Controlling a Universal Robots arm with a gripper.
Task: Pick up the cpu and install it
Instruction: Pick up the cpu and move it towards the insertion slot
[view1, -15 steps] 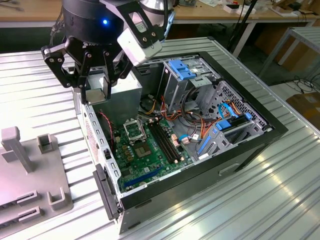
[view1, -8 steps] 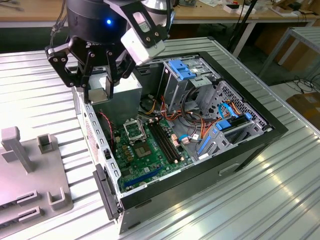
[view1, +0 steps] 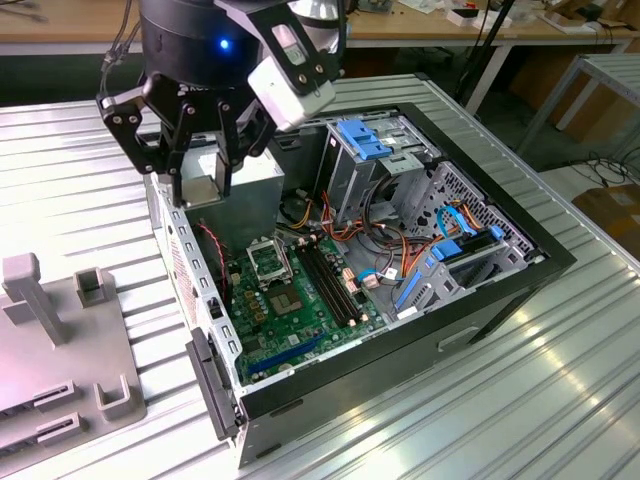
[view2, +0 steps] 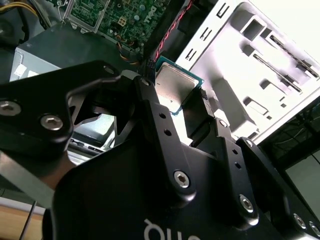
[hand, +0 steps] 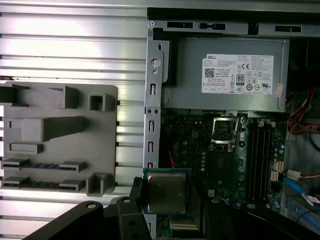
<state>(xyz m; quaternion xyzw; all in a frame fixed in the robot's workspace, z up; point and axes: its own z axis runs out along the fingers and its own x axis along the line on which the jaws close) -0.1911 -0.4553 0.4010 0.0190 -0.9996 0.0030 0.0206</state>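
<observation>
The cpu (hand: 166, 192) (view2: 175, 89) is a flat square chip with a silver-grey face and a green edge, and it is pinched between my black fingers in both wrist views. My gripper (view1: 200, 188) (hand: 167, 199) (view2: 175, 96) is shut on it. In the exterior view it hangs above the open computer case's (view1: 200, 330) back corner, at the left, over the power supply. The silver-framed socket (view1: 268, 262) (hand: 225, 132) lies open on the green motherboard (view1: 290, 320), lower down and apart from the chip.
A grey fixture tray (view1: 60, 370) (hand: 60, 140) with slots and posts sits outside the case on the ribbed metal table (view1: 70, 180). Inside the case are the power supply (hand: 230, 75), memory slots (view1: 330, 280), a blue-handled drive cage (view1: 365, 140) and loose cables (view1: 380, 250).
</observation>
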